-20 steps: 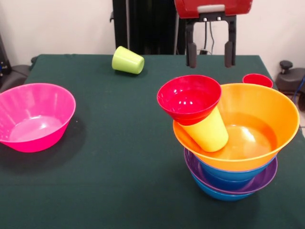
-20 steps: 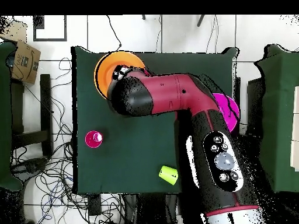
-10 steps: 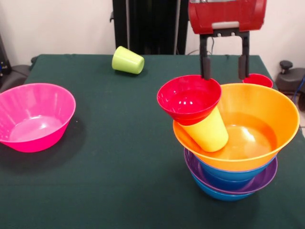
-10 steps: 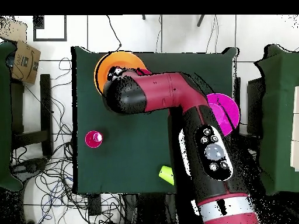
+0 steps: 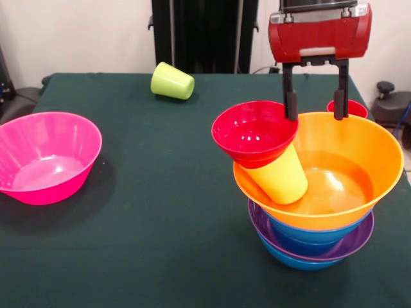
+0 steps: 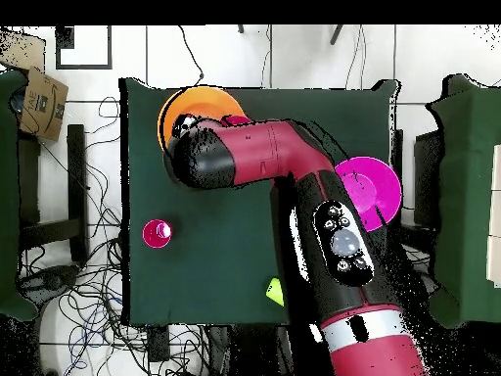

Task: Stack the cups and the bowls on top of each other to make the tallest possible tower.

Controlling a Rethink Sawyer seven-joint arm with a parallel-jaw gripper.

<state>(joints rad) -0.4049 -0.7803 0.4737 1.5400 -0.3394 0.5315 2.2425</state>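
Dark green cloth (image 5: 160,212) covering the table, pale wall (image 5: 77,35) standing behind, tangled cables (image 6: 83,284) lying across white floor tiles (image 6: 225,54), cardboard box (image 6: 39,98) sitting beside.

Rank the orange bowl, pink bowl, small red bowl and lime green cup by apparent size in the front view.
1. orange bowl
2. pink bowl, though it sits farther from the camera, so the gap is probably exaggerated
3. small red bowl
4. lime green cup, lying farthest from the camera, which shrinks it further
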